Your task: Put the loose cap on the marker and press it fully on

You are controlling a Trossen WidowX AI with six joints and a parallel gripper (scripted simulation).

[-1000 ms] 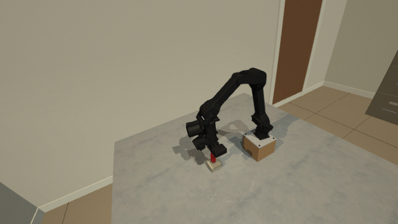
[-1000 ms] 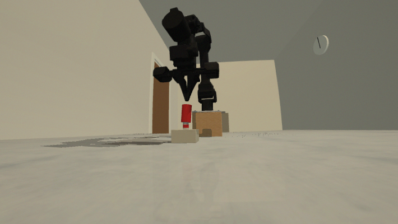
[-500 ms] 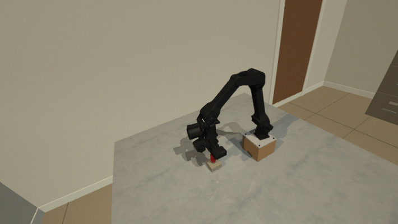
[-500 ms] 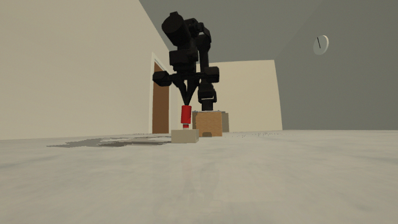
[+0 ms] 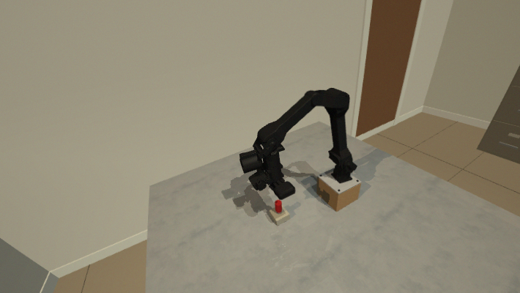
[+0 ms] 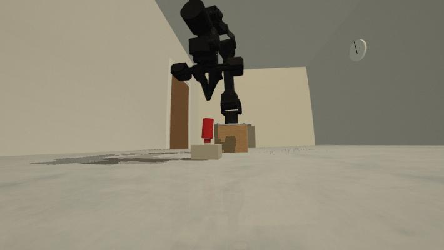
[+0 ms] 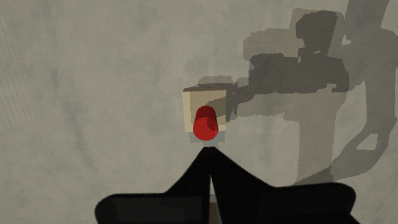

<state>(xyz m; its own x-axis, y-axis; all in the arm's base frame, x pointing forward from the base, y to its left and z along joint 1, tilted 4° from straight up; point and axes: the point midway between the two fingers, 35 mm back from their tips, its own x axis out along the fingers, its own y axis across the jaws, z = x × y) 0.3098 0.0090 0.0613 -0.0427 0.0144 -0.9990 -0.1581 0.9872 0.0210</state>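
Note:
The red cap [image 5: 278, 206] sits on the marker, which stands upright in the cream holder block [image 5: 280, 220] on the grey table. In the exterior view the cap [image 6: 207, 128] covers the marker almost down to the block [image 6: 206, 152], with a short red stub showing below it. My gripper [image 6: 208, 97] hangs above the cap with clear air between, fingers shut together and empty. In the wrist view the cap [image 7: 205, 123] and block lie just beyond my closed fingertips [image 7: 210, 152].
The arm's base stands on a brown box [image 5: 338, 193] behind and to the right of the block. A brown door [image 5: 388, 62] and a wall lie beyond the table's far edge. The table edge runs on the left.

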